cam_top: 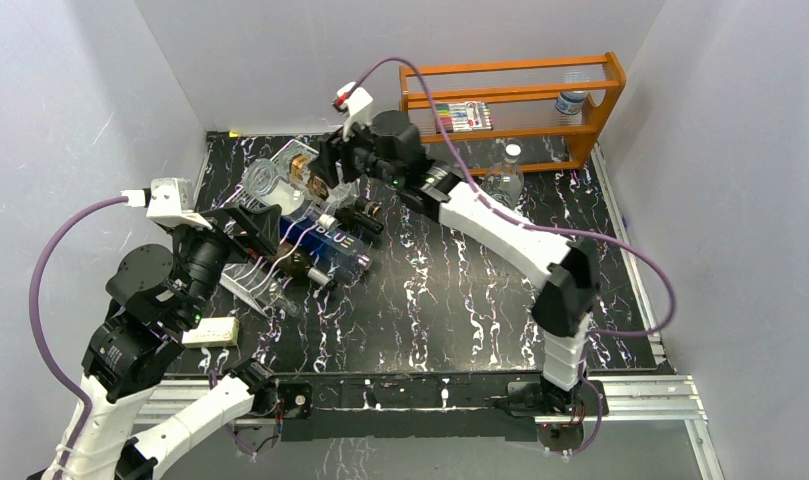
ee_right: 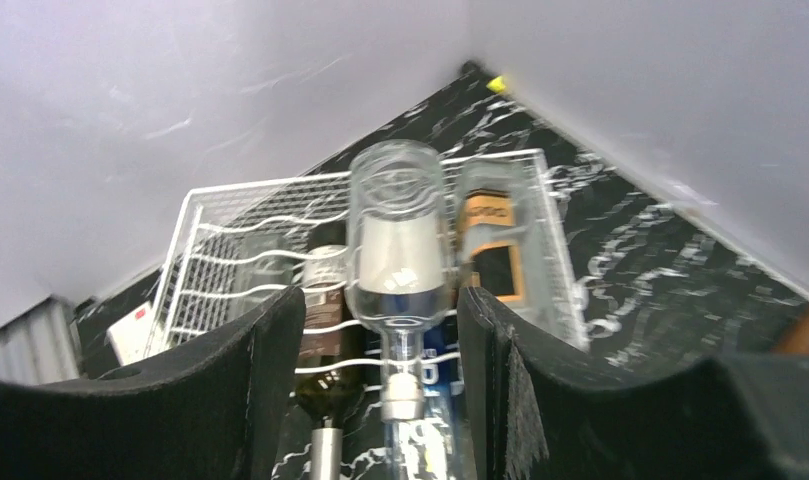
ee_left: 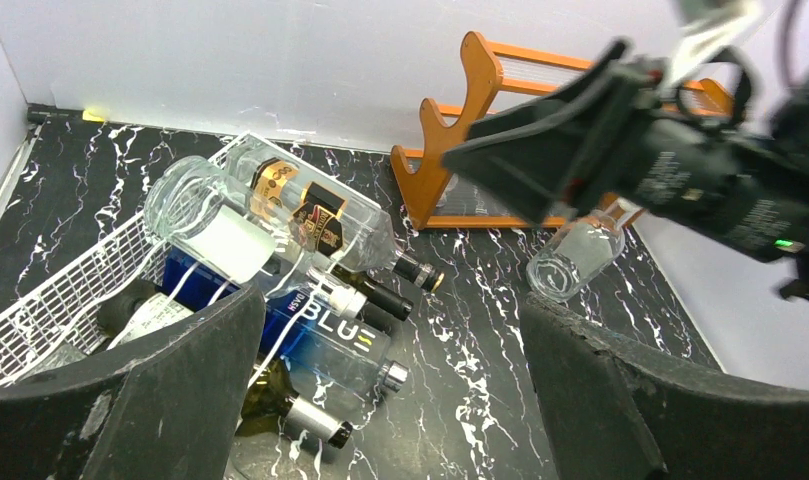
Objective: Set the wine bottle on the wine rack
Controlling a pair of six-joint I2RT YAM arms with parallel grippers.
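I am working at the wine rack (ee_left: 55, 305) in the far left corner, and I am judging the placing step to be finished. The wine bottle (ee_right: 398, 250), clear with a white label, is lying on the rack's top tier with its neck pointing back at me. My right gripper (ee_right: 380, 305) is already moving clear of it, part open, so I am pinching nothing. Next I am needing to go to the loose clear bottle near the shelf.

The orange shelf (cam_top: 510, 100) is standing well apart. My left gripper (ee_left: 390, 305) is hovering fully spread just beside the rack's near end. A gold-labelled bottle (ee_left: 310, 210) is lying just beside mine, a blue bottle (ee_left: 330, 340) below, and a loose clear bottle (cam_top: 502, 175) is standing near the shelf.
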